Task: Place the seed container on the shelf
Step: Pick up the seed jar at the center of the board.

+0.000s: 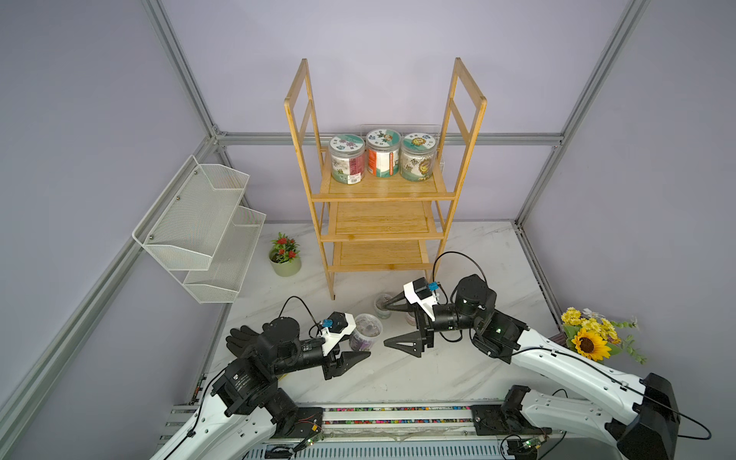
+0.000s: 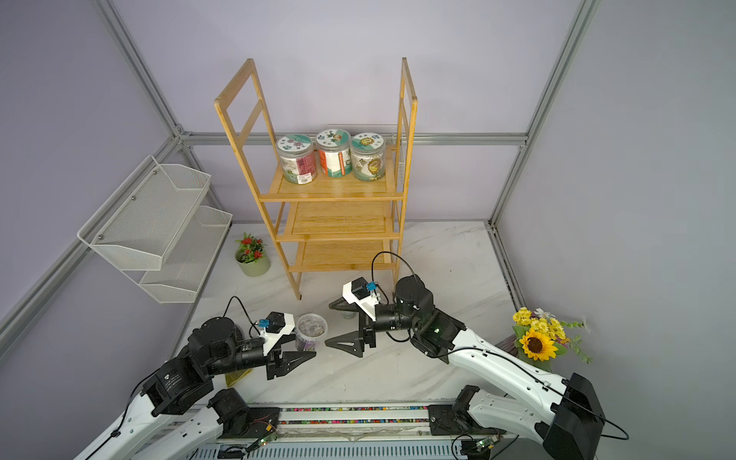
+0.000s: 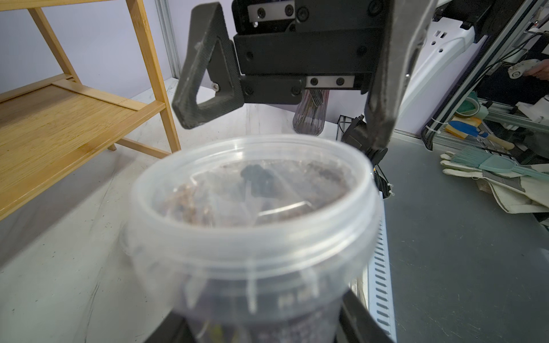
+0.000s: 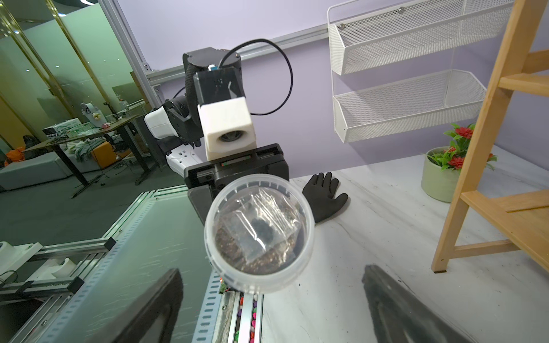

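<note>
left tool (image 1: 359, 339) clamped on seed container (image 1: 367, 325) | right tool (image 1: 385, 324) spread wide

Tbl (image 1: 498, 255) w/ shelf (image 1: 382, 225), pot (image 1: 285, 267), glove (image 1: 238, 337)

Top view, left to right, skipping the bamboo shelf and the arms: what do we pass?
white wire basket → potted plant → seed container → sunflower bouquet
</note>
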Available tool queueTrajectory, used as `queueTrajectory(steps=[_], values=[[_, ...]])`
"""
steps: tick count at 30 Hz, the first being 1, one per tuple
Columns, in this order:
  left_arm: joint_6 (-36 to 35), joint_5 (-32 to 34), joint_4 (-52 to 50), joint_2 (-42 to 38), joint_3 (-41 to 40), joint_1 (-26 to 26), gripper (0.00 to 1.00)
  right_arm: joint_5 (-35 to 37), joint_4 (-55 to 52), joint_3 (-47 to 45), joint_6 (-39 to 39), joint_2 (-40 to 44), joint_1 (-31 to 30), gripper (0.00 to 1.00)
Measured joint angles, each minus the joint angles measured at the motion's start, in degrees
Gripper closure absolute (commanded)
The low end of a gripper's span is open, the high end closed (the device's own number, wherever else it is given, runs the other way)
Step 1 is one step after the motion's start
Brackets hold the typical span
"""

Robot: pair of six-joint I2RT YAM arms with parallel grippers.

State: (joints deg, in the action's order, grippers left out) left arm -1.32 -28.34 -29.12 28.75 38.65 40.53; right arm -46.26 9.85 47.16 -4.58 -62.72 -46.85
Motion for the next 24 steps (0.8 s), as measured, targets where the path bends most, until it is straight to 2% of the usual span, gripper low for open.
queueTrajectory(steps=[24], values=[[-0.02, -1.38, 2.29, 1.42, 0.00, 0.00, 0.49, -7.43, 3.10, 3.43, -0.37, -6.73, 0.20, 0.03]])
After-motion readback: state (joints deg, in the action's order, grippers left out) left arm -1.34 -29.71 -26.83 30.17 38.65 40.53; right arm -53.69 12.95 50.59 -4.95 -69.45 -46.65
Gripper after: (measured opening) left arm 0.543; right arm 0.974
